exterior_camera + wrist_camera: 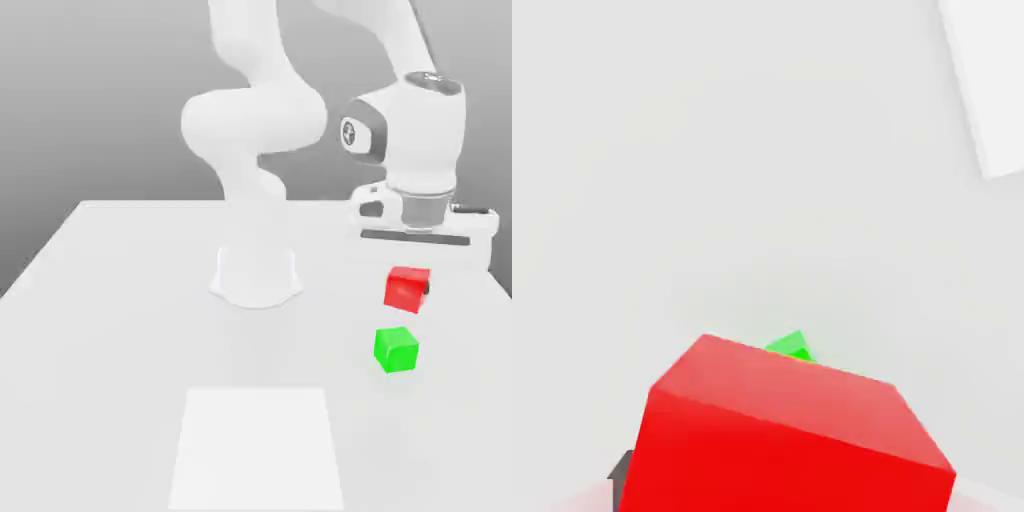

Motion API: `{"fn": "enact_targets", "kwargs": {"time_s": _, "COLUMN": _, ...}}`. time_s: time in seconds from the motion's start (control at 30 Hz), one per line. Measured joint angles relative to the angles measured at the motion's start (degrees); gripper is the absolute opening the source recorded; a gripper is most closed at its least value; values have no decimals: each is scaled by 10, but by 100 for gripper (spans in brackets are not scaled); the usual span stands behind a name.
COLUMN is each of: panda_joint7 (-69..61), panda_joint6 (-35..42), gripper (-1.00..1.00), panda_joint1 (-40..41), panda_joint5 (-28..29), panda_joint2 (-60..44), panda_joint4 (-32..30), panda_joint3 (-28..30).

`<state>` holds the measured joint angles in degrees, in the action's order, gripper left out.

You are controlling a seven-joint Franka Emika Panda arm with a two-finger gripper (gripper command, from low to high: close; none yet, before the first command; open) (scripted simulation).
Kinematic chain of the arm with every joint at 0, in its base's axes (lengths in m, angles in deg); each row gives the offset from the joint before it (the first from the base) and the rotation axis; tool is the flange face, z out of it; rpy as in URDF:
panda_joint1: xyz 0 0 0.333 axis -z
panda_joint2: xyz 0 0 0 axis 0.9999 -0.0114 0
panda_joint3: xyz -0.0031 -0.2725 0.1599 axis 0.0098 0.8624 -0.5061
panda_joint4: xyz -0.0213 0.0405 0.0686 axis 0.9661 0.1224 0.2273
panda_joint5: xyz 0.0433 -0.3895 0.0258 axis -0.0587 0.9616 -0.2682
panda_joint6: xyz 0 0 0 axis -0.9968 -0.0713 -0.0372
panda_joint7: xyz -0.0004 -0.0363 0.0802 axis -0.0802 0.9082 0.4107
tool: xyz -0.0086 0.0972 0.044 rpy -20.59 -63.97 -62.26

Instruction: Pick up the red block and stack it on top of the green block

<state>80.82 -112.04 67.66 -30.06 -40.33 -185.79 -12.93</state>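
red block is off the bench, clamped in the fingers under the panda hand, tilted a bit. green block sits on the bench just below and toward the camera in the exterior view, apparently not touching red. hand view: red block close up, a green corner peeking behind it. white square patch near the front edge.

Red block, green block
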Motion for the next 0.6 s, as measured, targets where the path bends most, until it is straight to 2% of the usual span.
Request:
{"fn": "enact_targets", "kwargs": {"time_s": 0.4, "panda_joint7": 119, "panda_joint6": -101, "gripper": -100, "panda_joint1": 116, "panda_joint5": 163, "panda_joint2": -117, "panda_joint4": 3, "panda_joint3": -72}}
{"fn": "enact_targets", "kwargs": {"time_s": 0.57, "panda_joint7": 137, "panda_joint6": -168, "gripper": -100, "panda_joint1": 125, "panda_joint5": 189, "panda_joint2": -176, "panda_joint4": 0, "panda_joint3": -80}}
{"fn": "enact_targets", "kwargs": {"time_s": 0.6, "panda_joint7": 134, "panda_joint6": -178, "gripper": 100, "panda_joint1": 124, "panda_joint5": 186, "panda_joint2": -184, "panda_joint4": -1, "panda_joint3": -80}}
